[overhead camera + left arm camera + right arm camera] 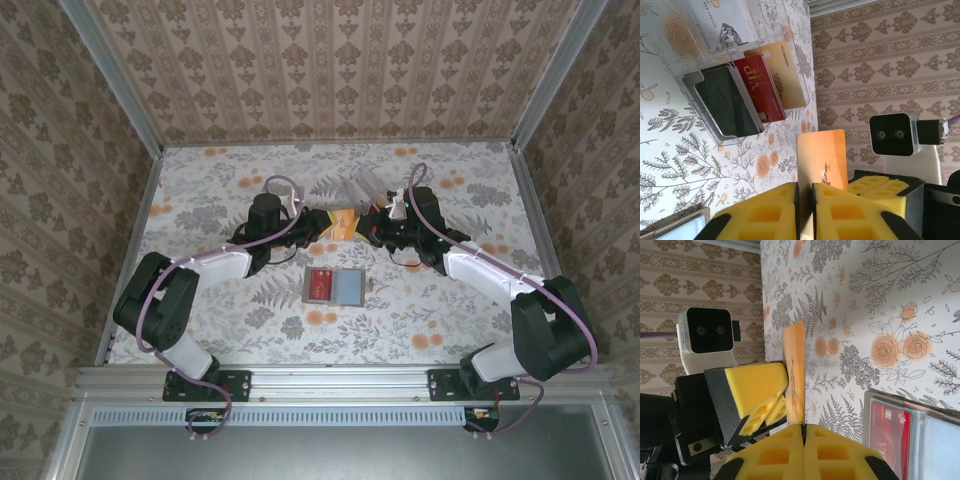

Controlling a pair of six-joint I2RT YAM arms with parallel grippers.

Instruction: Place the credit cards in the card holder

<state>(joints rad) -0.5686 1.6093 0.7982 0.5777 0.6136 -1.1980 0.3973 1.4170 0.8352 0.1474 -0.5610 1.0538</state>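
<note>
From above, my left gripper (324,226) and right gripper (374,231) meet over the far desk (200,180), with the orange card (345,222) between them. The card holder (333,287) lies nearer.

Left wrist: I am closing on the card's edge. It looks thin, stiff and slick.

Right wrist: this gripper is clenched on it. Flat faces give the surest hold.

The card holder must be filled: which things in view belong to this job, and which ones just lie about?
Job: orange card, pinched by right gripper, with left gripper closing on it; card holder with red card inside; boxed cards.
Just there: clear box; floral table cover.
</note>
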